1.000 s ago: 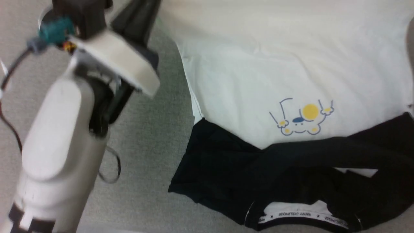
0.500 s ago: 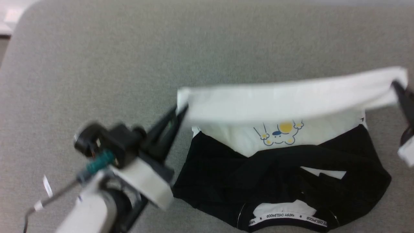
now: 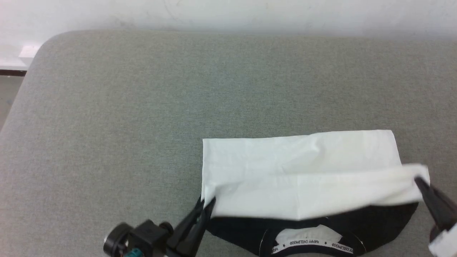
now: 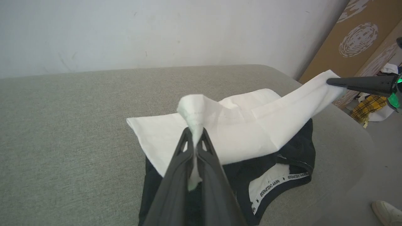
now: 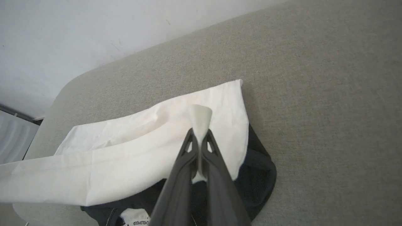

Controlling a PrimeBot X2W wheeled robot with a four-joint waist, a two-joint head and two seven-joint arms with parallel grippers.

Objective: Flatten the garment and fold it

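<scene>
Two grippers are each clamped on a corner of the garment's white edge, the left gripper point(image 3: 206, 202) on the left corner and the right gripper point(image 3: 418, 181) on the right, holding that edge raised and stretched between them. The garment point(image 3: 303, 160) lies on the grey tabletop point(image 3: 142, 107), towards its near right. Its white body is doubled back over the black part point(image 3: 375, 221), and the lettered neck tape point(image 3: 314, 242) shows nearest the robot.

The left end effector point(image 3: 206, 204) and right end effector point(image 3: 421, 183) have long, tapered black fingers. A teal plug point(image 3: 135, 252) is on the left, and a white casing point(image 3: 442, 245) is on the right.
</scene>
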